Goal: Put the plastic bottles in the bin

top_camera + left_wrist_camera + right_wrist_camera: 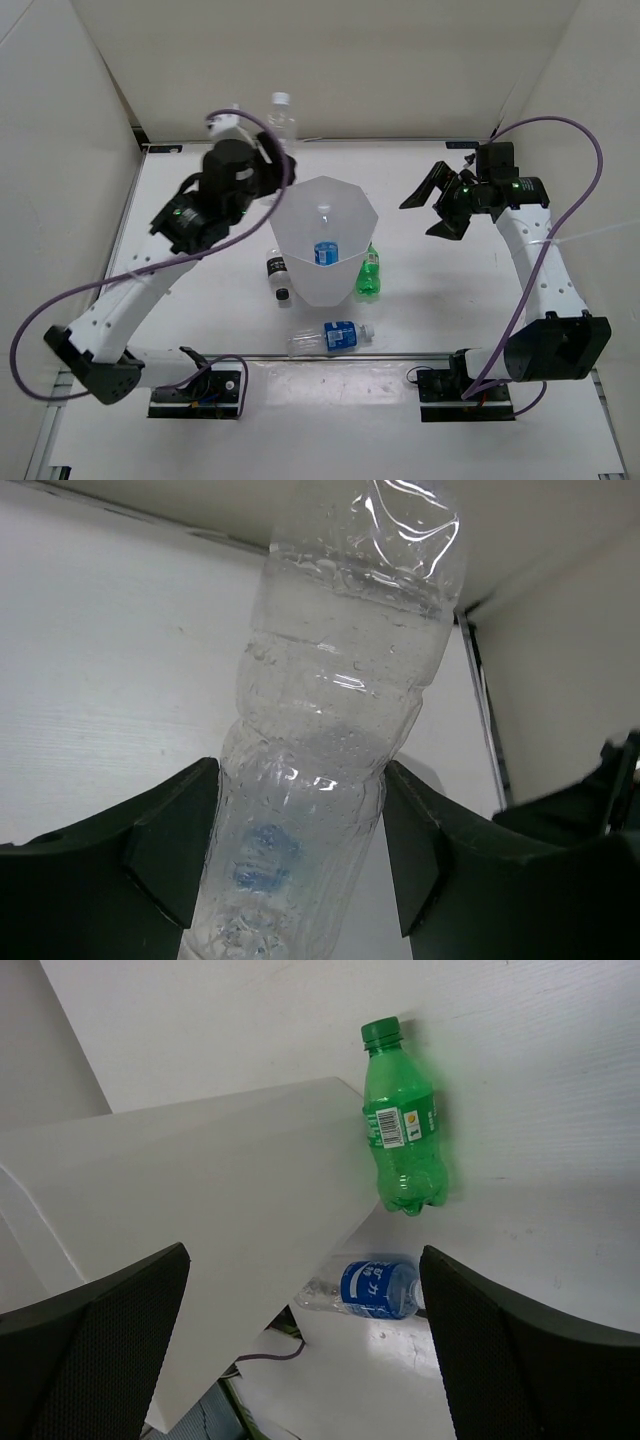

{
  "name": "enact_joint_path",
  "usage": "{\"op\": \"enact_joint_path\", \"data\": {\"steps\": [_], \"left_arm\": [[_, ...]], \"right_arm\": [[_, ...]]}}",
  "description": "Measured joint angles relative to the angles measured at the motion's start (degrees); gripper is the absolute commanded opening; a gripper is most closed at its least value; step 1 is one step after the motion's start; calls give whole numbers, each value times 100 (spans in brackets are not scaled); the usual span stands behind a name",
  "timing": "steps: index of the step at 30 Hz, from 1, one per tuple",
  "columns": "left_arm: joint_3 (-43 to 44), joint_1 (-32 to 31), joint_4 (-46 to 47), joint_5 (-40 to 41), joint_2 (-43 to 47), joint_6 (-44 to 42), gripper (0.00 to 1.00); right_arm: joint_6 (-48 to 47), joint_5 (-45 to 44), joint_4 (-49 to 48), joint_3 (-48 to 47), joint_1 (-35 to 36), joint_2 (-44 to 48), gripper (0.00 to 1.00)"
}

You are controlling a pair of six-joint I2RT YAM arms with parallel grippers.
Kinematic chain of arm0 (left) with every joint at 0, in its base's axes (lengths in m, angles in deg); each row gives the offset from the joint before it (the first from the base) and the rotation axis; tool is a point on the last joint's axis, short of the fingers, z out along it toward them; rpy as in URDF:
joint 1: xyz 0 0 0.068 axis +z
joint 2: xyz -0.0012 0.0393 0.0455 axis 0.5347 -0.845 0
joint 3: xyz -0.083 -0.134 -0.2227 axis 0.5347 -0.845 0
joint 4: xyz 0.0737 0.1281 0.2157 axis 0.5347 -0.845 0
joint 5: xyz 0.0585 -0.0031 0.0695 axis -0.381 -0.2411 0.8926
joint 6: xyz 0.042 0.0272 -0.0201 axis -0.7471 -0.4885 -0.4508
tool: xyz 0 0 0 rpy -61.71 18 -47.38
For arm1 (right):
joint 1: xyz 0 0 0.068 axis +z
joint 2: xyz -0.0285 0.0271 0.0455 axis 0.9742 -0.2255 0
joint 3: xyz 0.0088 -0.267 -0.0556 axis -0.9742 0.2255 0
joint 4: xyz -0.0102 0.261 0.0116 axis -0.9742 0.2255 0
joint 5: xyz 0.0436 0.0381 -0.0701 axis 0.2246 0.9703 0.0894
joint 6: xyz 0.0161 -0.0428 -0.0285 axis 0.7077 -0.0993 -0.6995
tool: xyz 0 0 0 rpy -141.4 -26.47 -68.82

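We had the left gripper (300, 825) pinched on the plain clear bottle (281, 112) at upper-middle of the top view, right gripper (426, 213) gaping, so we reckoned swing it over the bin (305, 275) and let go.

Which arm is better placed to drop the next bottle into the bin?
Left. The left gripper clasps the plain clear bottle right beside the bin; the right gripper hangs open and empty on the bin's other side.
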Motion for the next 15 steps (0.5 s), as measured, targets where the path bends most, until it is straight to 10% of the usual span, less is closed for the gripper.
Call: {"op": "enact_joint_path", "data": {"steps": [7, 10, 15], "left_arm": [[96, -1325, 44, 109, -713, -284, 70], [-74, -1532, 52, 195, -616, -297, 100], [-192, -1565, 28, 400, -330, -409, 100]], "right_arm": [[0, -208, -146, 260, 0, 107, 100], [0, -271, -243, 481, 0, 111, 100], [0, -372, -435, 828, 50, -28, 100]]}}
